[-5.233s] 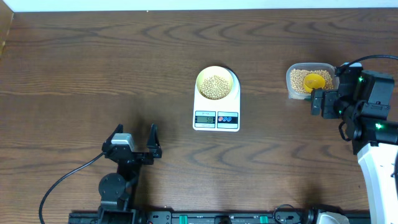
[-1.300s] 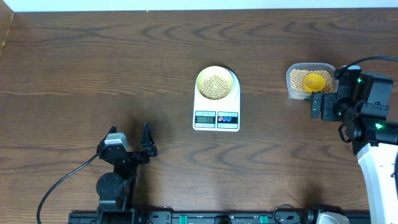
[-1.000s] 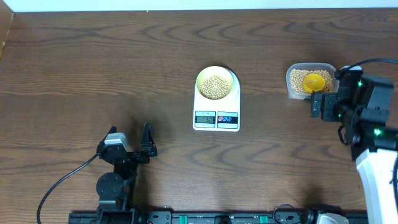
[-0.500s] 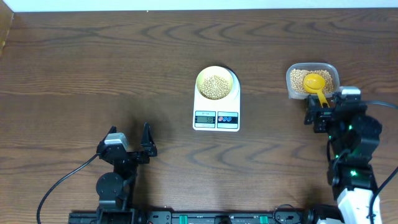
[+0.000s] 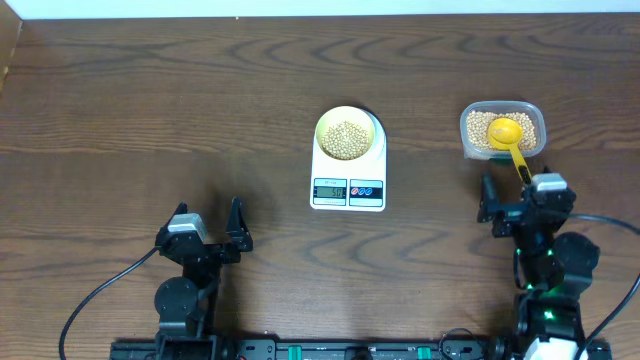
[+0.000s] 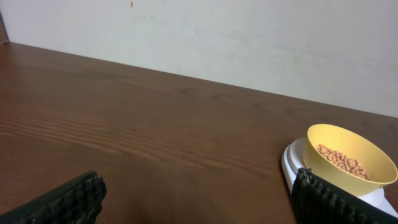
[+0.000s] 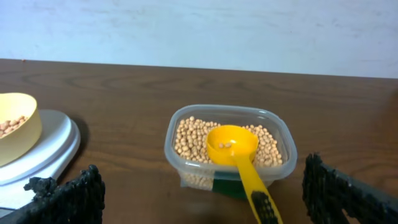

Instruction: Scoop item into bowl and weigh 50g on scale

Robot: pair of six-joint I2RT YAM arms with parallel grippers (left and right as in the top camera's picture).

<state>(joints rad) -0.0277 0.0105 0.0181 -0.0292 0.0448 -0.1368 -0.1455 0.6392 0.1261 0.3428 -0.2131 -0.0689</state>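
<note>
The pale-yellow bowl [image 5: 348, 134] stands on the white scale [image 5: 348, 190] at mid-table, with tan beans [image 5: 347, 138] in it. More beans [image 5: 480, 128] fill a clear container [image 5: 503, 106] at the right. A yellow scoop [image 5: 507, 132] rests in that container, its handle pointing toward my right gripper [image 5: 525, 192]. In the right wrist view the right gripper [image 7: 205, 199] stands open, with the scoop [image 7: 231, 143] handle running down between its fingers [image 7: 68, 199] and touching neither. My left gripper [image 5: 208, 215] is open over bare table at the front left, and it [image 6: 199, 205] looks toward the back wall.
A pale wall rises behind the far edge of the dark wooden table [image 5: 150, 100]. A black cable [image 5: 100, 290] trails from the left arm's wrist. A rail with fittings [image 5: 350, 350] runs along the front edge.
My right arm has drawn back from the container toward the front edge, still open. The scoop stays lying in the container. The left arm, bowl and scale have not moved.
</note>
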